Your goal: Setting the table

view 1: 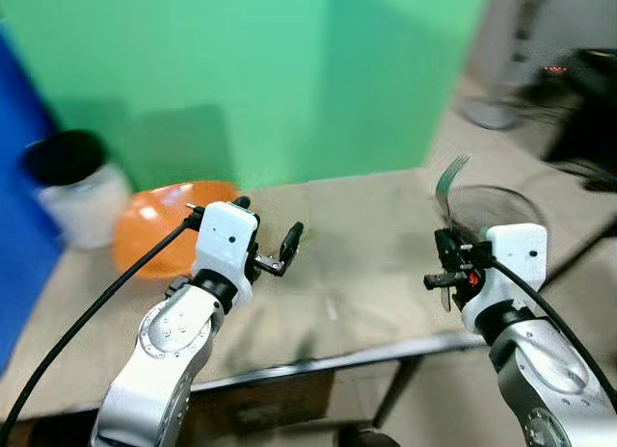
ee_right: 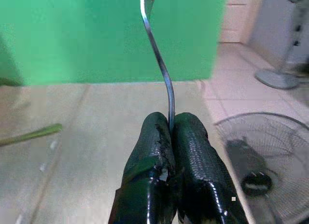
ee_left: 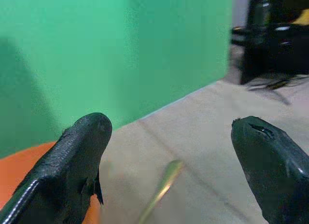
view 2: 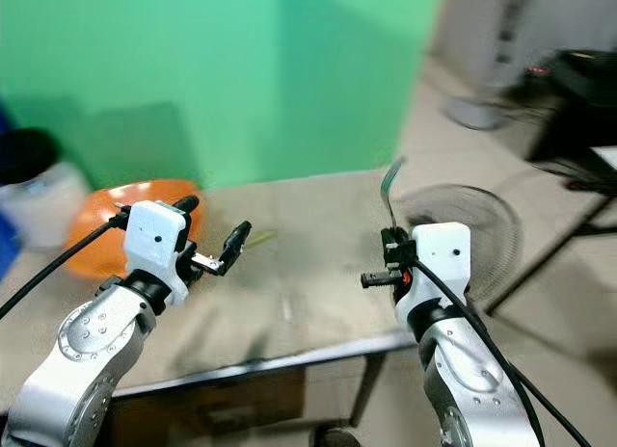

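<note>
While right pincer (ee_right: 170, 132) clamps fork (ee_right: 159, 60) upright above bench (view 1: 366, 225), left pincer (ee_left: 174, 151) hovers open near orange bowl (view 1: 159, 225).

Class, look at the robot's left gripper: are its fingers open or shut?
Open. The left gripper shows two black fingers set wide apart, with empty space between them, holding nothing.

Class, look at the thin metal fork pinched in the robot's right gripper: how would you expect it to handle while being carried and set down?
The thin metal fork probably stays stiff: it stands up from the right gripper without drooping. Held only around the middle of its handle between shut fingers, the smooth metal could pivot or slip. It looks light, so laid flat on the beige table it should rest steadily.
</note>
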You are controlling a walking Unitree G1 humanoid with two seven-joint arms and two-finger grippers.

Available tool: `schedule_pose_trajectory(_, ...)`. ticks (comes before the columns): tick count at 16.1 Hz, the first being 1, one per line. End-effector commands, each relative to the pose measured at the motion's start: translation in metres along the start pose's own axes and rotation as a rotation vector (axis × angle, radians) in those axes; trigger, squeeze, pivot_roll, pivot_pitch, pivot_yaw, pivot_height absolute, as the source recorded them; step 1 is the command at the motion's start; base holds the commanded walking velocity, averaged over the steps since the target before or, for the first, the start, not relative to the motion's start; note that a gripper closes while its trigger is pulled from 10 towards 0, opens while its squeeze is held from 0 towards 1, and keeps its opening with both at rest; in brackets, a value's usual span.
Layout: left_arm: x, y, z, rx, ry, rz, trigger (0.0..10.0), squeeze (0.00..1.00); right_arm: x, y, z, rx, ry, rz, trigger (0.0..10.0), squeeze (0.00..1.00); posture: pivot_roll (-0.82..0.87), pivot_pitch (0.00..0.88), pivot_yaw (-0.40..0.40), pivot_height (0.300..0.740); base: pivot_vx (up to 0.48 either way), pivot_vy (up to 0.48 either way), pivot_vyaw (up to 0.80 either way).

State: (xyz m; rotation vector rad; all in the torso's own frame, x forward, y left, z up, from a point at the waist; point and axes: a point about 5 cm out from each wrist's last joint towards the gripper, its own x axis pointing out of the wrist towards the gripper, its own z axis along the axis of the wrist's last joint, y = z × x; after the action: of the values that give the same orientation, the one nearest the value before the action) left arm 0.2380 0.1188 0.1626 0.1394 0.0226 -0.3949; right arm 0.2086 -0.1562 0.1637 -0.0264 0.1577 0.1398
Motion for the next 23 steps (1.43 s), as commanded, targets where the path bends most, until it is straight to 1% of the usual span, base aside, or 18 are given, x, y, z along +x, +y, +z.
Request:
schedule_pose_trajectory(1,0.000,0.003,0.002,0.007,-0.007,0.017,10.0,0.00,0.002,0.002,0.001,0.000,0.004,0.015,10.0,0.00,0.06,0.000,0.031,0.740,0.000,0.000,-0.77)
schedule_pose_trajectory(6,0.002,0.002,0.002,0.002,-0.010,0.008,10.0,0.00,0.003,-0.001,0.003,-0.002,0.010,-0.005,10.0,0.00,0.05,0.000,0.032,0.740,0.000,0.000,-0.77)
schedule_pose_trajectory(12,0.005,0.001,0.001,-0.002,-0.013,-0.001,10.0,0.00,0.002,-0.001,0.004,-0.002,0.030,0.002,10.0,0.00,0.04,0.000,0.033,0.740,0.000,0.000,-0.74)
schedule_pose_trajectory(13,0.006,0.001,0.001,-0.002,-0.013,-0.002,10.0,0.00,0.002,-0.002,0.004,-0.011,0.032,-0.014,10.0,0.00,0.04,0.000,0.033,0.740,0.000,0.000,-0.68)
schedule_pose_trajectory(16,0.006,0.000,0.000,-0.004,-0.011,-0.006,10.0,0.00,0.001,-0.006,0.001,0.004,0.050,-0.045,10.0,0.00,0.04,0.000,0.035,0.740,0.000,0.000,-0.65)
schedule_pose_trajectory(18,0.004,0.001,-0.001,-0.008,-0.011,-0.002,10.0,0.00,0.001,-0.006,0.002,0.008,0.038,-0.037,10.0,0.00,0.04,0.000,0.034,0.740,0.000,0.000,-0.67)
schedule_pose_trajectory(21,0.003,0.001,-0.001,-0.020,-0.010,0.005,10.0,0.00,0.001,-0.011,0.003,-0.003,0.030,-0.093,10.0,0.00,0.04,0.000,0.032,0.740,0.000,0.000,-0.71)
schedule_pose_trajectory(23,0.002,0.002,-0.002,-0.015,-0.006,0.013,10.0,0.00,0.001,-0.014,0.004,-0.008,0.028,-0.110,10.0,0.00,0.04,0.000,0.032,0.740,0.000,0.000,-0.71)
